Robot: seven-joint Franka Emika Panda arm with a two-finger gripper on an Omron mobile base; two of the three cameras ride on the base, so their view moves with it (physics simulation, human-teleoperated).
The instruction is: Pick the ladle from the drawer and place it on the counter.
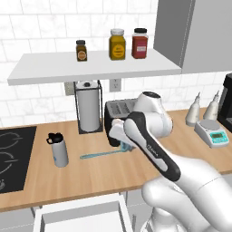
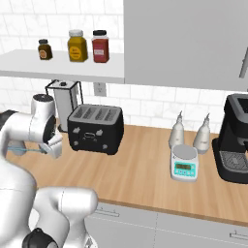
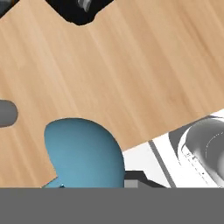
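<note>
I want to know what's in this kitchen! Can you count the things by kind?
Spice jars: 3
Squeeze bottles: 2
Toaster: 1
Scale: 1
Ladle: 1
Water bottle: 1
Paper towel roll: 1
Coffee machine: 1
Total: 11

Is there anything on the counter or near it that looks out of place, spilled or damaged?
Nothing looks spilled or damaged. The ladle is held above the counter in front of the toaster, with the hand at its bowl end. The drawer below stands open. The bottle is upright.
</note>
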